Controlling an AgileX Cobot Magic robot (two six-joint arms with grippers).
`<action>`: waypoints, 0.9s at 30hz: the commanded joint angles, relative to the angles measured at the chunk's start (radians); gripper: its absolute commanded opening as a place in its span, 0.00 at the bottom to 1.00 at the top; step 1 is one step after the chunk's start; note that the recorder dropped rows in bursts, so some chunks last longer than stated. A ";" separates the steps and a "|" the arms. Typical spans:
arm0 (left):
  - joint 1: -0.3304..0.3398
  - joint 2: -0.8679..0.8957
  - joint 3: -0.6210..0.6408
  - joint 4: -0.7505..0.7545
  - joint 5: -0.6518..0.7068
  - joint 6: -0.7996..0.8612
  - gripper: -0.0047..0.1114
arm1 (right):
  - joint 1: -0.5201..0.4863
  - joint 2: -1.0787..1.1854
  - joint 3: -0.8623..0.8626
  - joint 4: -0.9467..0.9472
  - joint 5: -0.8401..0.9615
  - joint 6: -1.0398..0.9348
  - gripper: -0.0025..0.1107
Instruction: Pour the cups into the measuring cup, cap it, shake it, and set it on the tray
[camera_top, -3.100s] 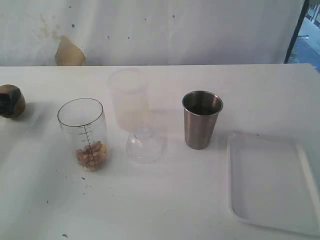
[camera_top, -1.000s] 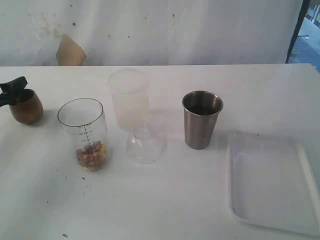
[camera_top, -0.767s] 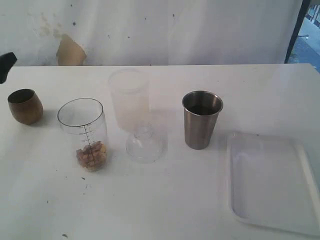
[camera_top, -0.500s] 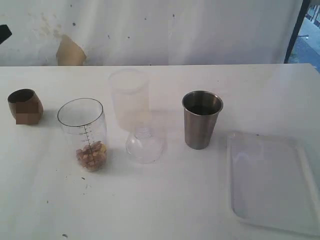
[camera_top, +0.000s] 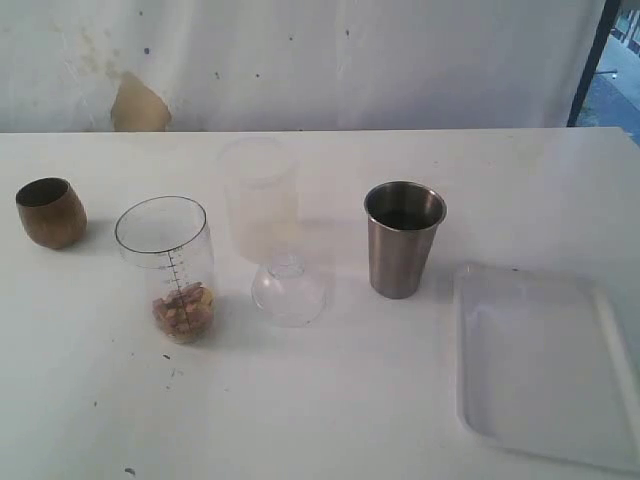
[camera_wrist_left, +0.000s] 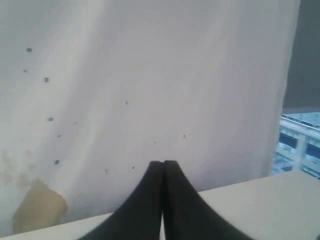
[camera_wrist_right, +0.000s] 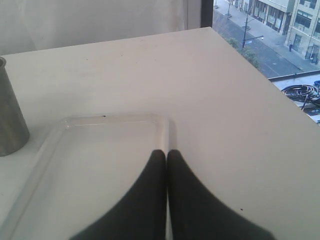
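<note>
The brown wooden cup (camera_top: 50, 212) stands upright at the table's far left. To its right is the clear measuring cup (camera_top: 168, 266), with nuts in its bottom. The steel tumbler (camera_top: 402, 238) stands upright mid-table, its side also visible (camera_wrist_right: 10, 120) in the right wrist view. The white tray (camera_top: 545, 365) lies at the front right. My left gripper (camera_wrist_left: 162, 163) is shut and empty, facing the back wall above the table. My right gripper (camera_wrist_right: 166, 151) is shut and empty over the tray's rim (camera_wrist_right: 162, 130). Neither gripper shows in the exterior view.
A frosted white plastic cup (camera_top: 260, 195) stands behind a clear dome-shaped lid (camera_top: 288, 290), between the measuring cup and the tumbler. A white curtain wall with a tan patch (camera_top: 138, 104) backs the table. The table's right edge (camera_wrist_right: 265, 85) drops off toward a window.
The left gripper let go of the brown cup, which now stands upright at the far left, then rose out of the exterior view and shut. The right arm has not moved.
</note>
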 joint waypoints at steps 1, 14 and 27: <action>0.000 -0.188 0.124 -0.099 0.101 0.011 0.04 | -0.004 -0.005 0.001 -0.004 -0.004 -0.001 0.02; 0.000 -0.504 0.363 -0.003 0.167 0.000 0.04 | 0.048 -0.005 0.001 -0.004 -0.004 -0.001 0.02; -0.002 -0.504 0.386 -0.001 0.174 0.000 0.04 | 0.078 -0.005 0.001 -0.004 -0.004 -0.001 0.02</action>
